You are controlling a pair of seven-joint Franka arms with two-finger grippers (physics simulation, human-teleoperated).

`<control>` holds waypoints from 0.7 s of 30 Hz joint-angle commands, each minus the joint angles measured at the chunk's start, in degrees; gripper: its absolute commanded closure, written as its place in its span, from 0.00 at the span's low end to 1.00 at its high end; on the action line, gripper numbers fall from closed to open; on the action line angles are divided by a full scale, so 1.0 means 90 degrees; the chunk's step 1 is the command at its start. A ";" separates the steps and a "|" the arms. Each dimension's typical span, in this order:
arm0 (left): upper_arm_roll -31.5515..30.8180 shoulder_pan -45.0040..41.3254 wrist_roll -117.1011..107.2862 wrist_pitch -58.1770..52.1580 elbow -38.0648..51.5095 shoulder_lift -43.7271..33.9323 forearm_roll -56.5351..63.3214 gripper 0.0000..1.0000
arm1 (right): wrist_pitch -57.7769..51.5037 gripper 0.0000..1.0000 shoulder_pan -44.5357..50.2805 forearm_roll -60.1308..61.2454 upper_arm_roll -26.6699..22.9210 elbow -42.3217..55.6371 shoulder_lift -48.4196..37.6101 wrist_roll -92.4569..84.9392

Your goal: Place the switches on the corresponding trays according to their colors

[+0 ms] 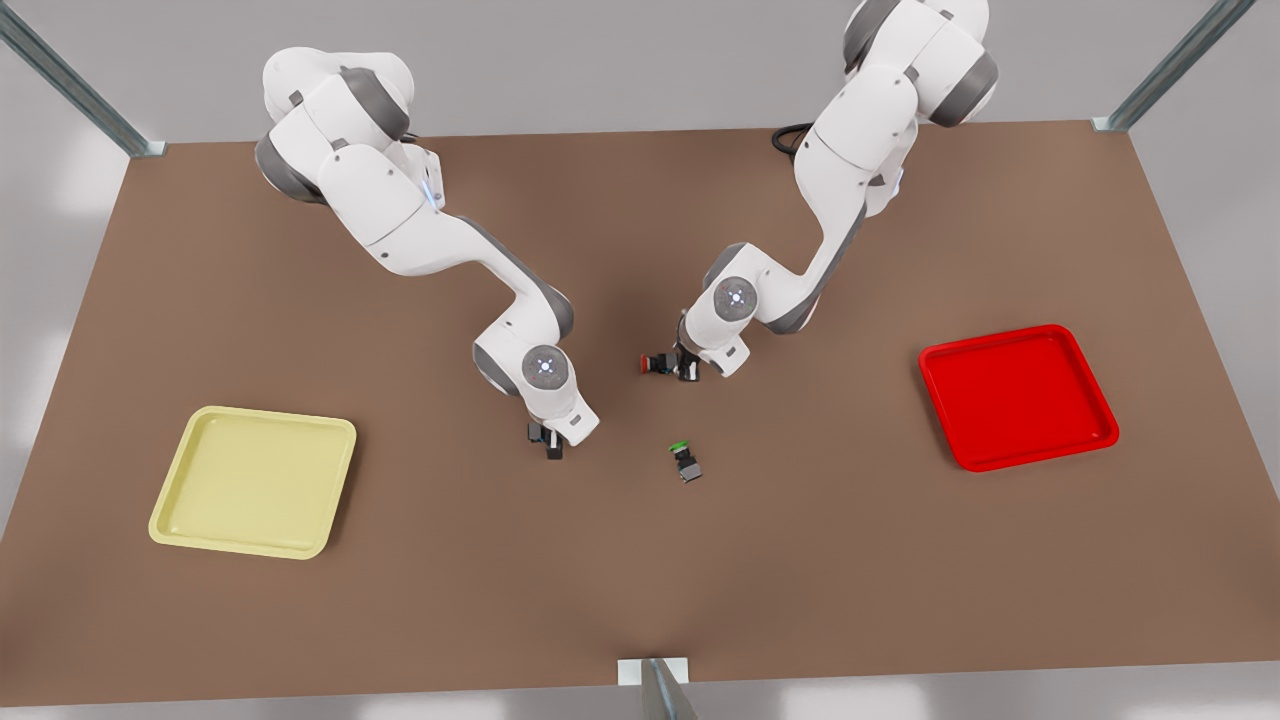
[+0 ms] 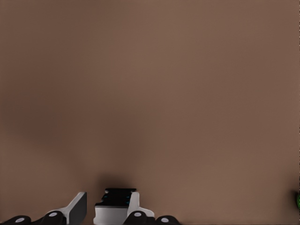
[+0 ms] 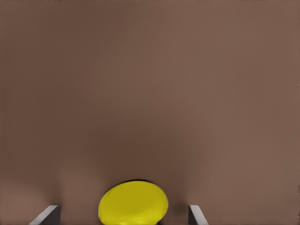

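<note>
The red switch (image 1: 655, 363) lies on its side on the table, red cap toward the front view's left. My left gripper (image 1: 685, 370), on the arm at the front view's right, is partly closed around its dark body (image 2: 116, 197); the fingers (image 2: 77, 206) stand close together. The yellow switch (image 3: 133, 204) stands upright between the wide-apart fingers (image 3: 194, 213) of my right gripper (image 1: 548, 445), which is open and low over the table on the other arm. The pale yellow tray (image 1: 200, 440) sits at the front view's left. The red tray (image 1: 940, 370) sits at its right.
A green-capped switch (image 1: 685, 461) lies on the brown table between the two grippers, nearer the front edge; its green shows at the edge of the left wrist view (image 2: 298, 200). Metal frame posts stand at the table's corners and front middle (image 1: 660, 690).
</note>
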 commanded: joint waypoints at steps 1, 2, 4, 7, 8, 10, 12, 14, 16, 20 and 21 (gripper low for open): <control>0.0000 0.0000 0.0003 0.0000 0.0000 0.0000 -0.0004 0.58 | 0.0000 0.00 0.0000 0.0007 0.0000 0.0011 0.0000 -0.0001; 0.0000 0.0000 0.0003 0.0000 0.0000 0.0000 -0.0004 0.58 | 0.0000 0.00 0.0000 -0.0002 -0.0010 0.0011 0.0009 -0.0001; 0.0000 0.0000 0.0003 -0.0020 0.0010 0.0000 -0.0004 0.57 | 0.0020 0.00 0.0000 -0.0002 -0.0010 0.0030 0.0049 -0.0001; 0.0000 0.0000 0.0003 -0.0029 0.0000 0.0000 -0.0004 0.44 | 0.0010 0.00 -0.0010 -0.0002 -0.0010 0.0021 0.0049 0.0009; 0.0000 0.0000 0.0003 -0.0029 0.0010 0.0000 -0.0004 0.34 | 0.0010 0.00 -0.0039 -0.0002 -0.0019 0.0021 0.0049 -0.0059; 0.0000 0.0000 0.0012 -0.0049 0.0010 -0.0020 -0.0004 0.04 | 0.0000 0.00 -0.0068 -0.0002 -0.0020 0.0011 0.0039 -0.0050; 0.0000 0.0000 0.0012 -0.0098 0.0010 -0.0039 -0.0004 0.01 | -0.0010 0.00 -0.0127 -0.0002 -0.0020 -0.0028 0.0029 -0.0079; 0.0010 0.0010 0.0217 -0.0117 0.0010 -0.0127 -0.0004 0.01 | -0.0010 0.00 -0.0127 -0.0002 -0.0020 -0.0028 0.0019 -0.0069; 0.0010 0.0019 0.0744 -0.0108 0.0010 -0.0195 -0.0013 0.00 | -0.0010 0.30 -0.0127 -0.0022 -0.0029 -0.0019 0.0000 -0.0108; -0.0010 0.0039 0.2365 -0.0039 -0.0068 -0.0215 -0.0082 0.00 | -0.0010 0.44 -0.0117 -0.0022 -0.0029 -0.0019 0.0000 -0.0147; -0.0039 0.0039 0.2902 -0.0049 -0.0068 -0.0205 -0.0082 0.00 | -0.0010 0.44 -0.0127 -0.0022 -0.0020 -0.0019 0.0000 -0.0147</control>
